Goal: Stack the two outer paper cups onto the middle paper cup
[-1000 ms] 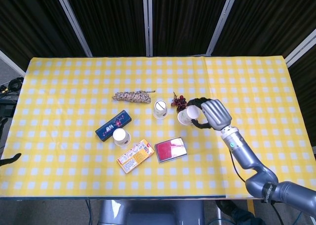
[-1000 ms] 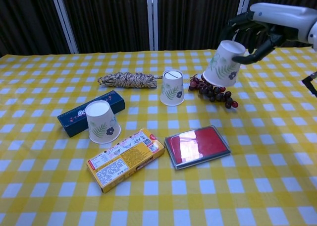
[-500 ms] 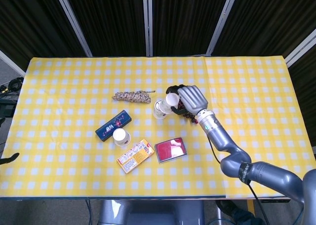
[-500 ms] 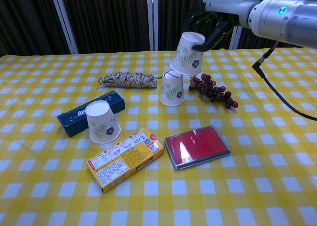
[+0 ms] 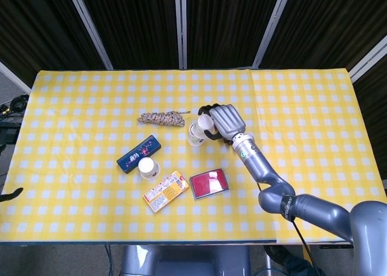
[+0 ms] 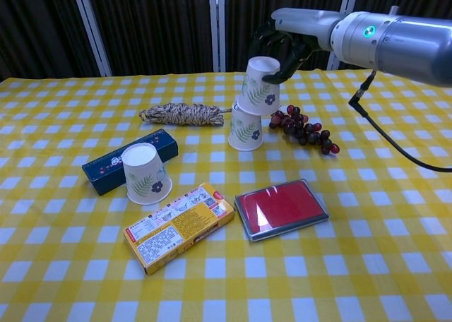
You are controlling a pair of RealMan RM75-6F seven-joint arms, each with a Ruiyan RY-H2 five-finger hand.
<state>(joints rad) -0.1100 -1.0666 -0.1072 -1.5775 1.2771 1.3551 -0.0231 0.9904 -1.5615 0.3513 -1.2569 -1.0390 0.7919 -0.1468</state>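
Note:
My right hand (image 5: 222,121) (image 6: 282,45) grips an upturned paper cup (image 6: 260,86) (image 5: 206,123) with a leaf print. That cup sits slightly tilted over the top of the middle paper cup (image 6: 244,130) (image 5: 195,137), which stands upside down on the yellow checked table (image 6: 367,216). Another upturned paper cup (image 6: 143,174) (image 5: 147,167) stands alone at the left front, beside a dark blue box (image 6: 113,167) (image 5: 138,153). My left hand just shows at the left edge of the head view.
A bunch of dark grapes (image 6: 304,130) lies right of the middle cup. A coil of rope (image 6: 181,113) lies behind it to the left. An orange snack box (image 6: 177,226) and a red tin (image 6: 281,207) lie toward the front.
My right hand carried its cup leftward from above the grapes and lowered it over the middle cup. The other objects have not moved.

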